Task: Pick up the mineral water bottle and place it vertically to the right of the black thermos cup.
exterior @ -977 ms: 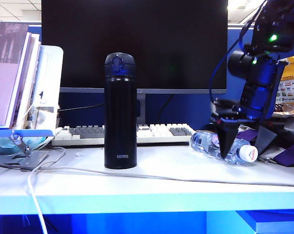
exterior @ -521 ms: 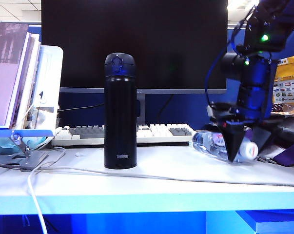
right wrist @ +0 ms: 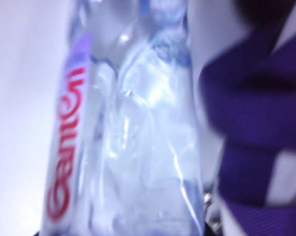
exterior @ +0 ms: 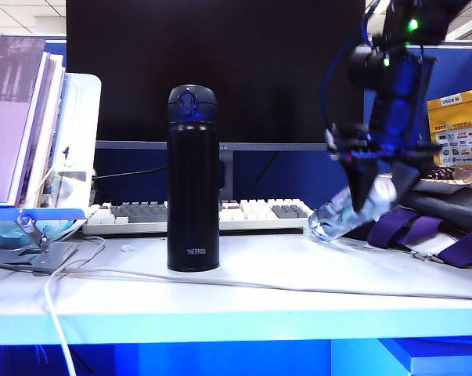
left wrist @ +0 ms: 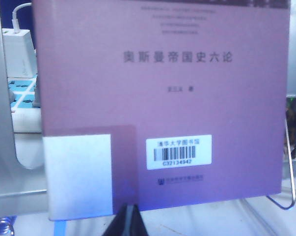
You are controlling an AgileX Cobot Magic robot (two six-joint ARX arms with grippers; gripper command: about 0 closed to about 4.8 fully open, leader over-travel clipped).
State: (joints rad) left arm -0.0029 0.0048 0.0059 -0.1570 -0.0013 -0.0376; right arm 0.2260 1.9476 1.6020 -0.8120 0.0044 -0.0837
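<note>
The black thermos cup (exterior: 193, 180) stands upright on the white table (exterior: 282, 301), left of centre. To its right, my right gripper (exterior: 374, 192) is shut on the mineral water bottle (exterior: 337, 215) near its neck. The clear bottle hangs tilted, cap end up in the fingers and base low by the table's back edge. In the right wrist view the bottle (right wrist: 138, 147) fills the picture, and its red-lettered label (right wrist: 64, 162) shows. My left gripper (left wrist: 130, 219) is shut and empty, facing a purple book (left wrist: 162, 98). It does not show in the exterior view.
A keyboard (exterior: 243, 213) and a dark monitor (exterior: 220, 70) sit behind the thermos. Purple straps (exterior: 423, 231) lie at the right, beside the bottle's old spot. Books on a stand (exterior: 16, 117) fill the left. A white cable (exterior: 220, 280) runs across the table's front.
My right gripper has closed on the lying bottle and risen, lifting its cap end. The bottle now hangs tilted instead of flat. The left arm has not moved.
</note>
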